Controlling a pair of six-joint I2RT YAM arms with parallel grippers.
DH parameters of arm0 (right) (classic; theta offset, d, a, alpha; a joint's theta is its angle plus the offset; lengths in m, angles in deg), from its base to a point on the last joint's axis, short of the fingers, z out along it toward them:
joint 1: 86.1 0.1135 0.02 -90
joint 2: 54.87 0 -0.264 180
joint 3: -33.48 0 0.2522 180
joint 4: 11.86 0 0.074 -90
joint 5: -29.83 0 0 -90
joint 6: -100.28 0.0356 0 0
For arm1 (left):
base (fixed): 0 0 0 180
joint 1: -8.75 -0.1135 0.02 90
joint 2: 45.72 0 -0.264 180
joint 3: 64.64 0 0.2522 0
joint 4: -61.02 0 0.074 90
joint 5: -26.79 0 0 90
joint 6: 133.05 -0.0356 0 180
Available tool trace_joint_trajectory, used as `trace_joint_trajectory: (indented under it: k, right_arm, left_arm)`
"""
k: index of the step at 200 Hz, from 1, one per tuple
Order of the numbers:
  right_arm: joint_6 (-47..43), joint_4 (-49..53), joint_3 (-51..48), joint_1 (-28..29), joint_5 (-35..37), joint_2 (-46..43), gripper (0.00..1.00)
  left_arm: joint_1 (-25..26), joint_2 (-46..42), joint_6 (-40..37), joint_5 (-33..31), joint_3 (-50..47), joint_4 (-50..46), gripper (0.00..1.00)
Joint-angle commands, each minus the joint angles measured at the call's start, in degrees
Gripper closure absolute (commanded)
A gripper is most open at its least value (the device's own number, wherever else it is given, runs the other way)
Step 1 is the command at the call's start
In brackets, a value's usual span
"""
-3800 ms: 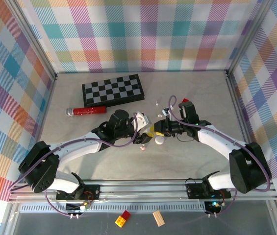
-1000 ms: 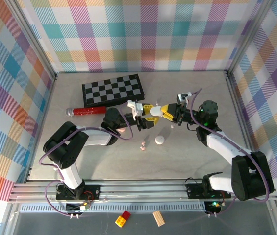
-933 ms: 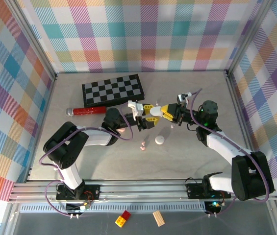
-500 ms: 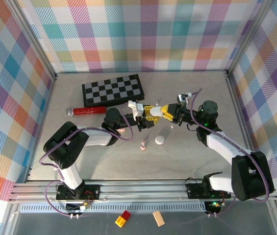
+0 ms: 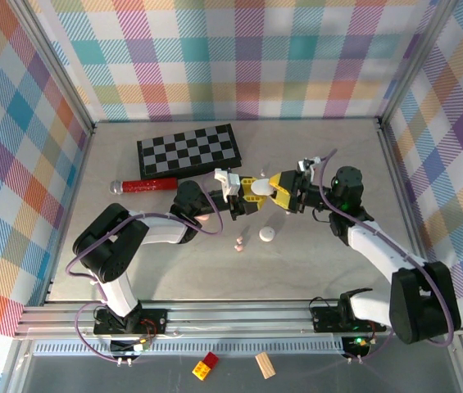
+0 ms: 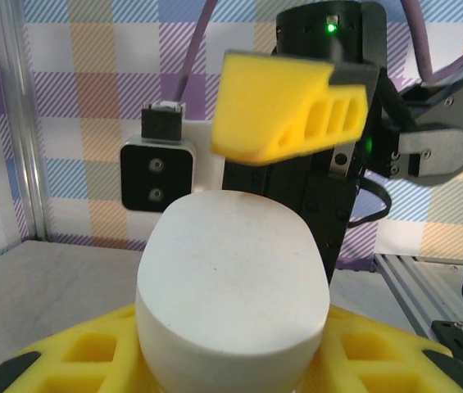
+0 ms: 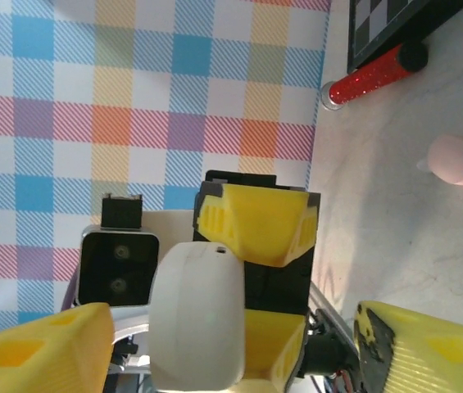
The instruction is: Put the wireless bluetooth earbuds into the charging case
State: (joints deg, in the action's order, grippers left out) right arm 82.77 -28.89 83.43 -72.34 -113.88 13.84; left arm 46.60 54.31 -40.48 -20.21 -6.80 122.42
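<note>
Mid-table, above the surface: left gripper (image 5: 254, 188) clamps a white case (image 6: 231, 282) between its yellow fingers (image 7: 254, 223), one on each flat side. The case is raised off the table and presented toward the other arm. Right gripper (image 5: 281, 190) faces it at close range. Its own fingers (image 7: 43, 348) are spread wide to either side of the case and grip nothing. The case reads as a closed pebble in both wrist views, with no lid gap and no bud seats visible. Earbuds (image 5: 238, 243) lie on the table, near and below the raised case. They are small pale bits and untouched. How many there are I cannot tell. A pink case (image 5: 268, 234) sits just beside them, also on the table. Chessboard (image 5: 188, 151) and red tube (image 5: 145, 186) lie further back, apart from the work. Judgement: early stage. The case is picked up and steadied, nothing is inserted. Left to do, as I read it: open the lid, fetch each bud, seat it.
</note>
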Motion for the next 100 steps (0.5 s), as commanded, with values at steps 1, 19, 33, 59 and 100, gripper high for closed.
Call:
trace_joint_trajectory:
  k: [1,19,33,59,100]
  right_arm:
    - [-16.6,19.2,5.7,-0.2,3.2,-4.2,0.18]
    - [-28.0,31.3,9.6,-0.1,6.2,-6.3,0.15]
    - [-37.5,40.4,12.8,0.0,9.9,-7.7,0.13]
    - [-53.4,50.9,16.6,1.3,15.9,-10.3,0.09]
    - [-77.0,61.2,21.2,9.3,23.3,-8.9,0.02]
  left_arm:
    - [0.2,-0.4,0.1,0.9,-1.2,2.4,0.62]
    - [-0.1,-0.7,-0.1,1.2,-2.2,2.2,0.62]
    - [-0.3,-0.8,-0.1,1.6,-3.2,2.2,0.62]
    - [-0.8,-0.5,-0.6,1.5,-5.2,2.2,0.62]
    - [-1.3,-0.9,1.7,3.0,-7.1,2.0,0.62]
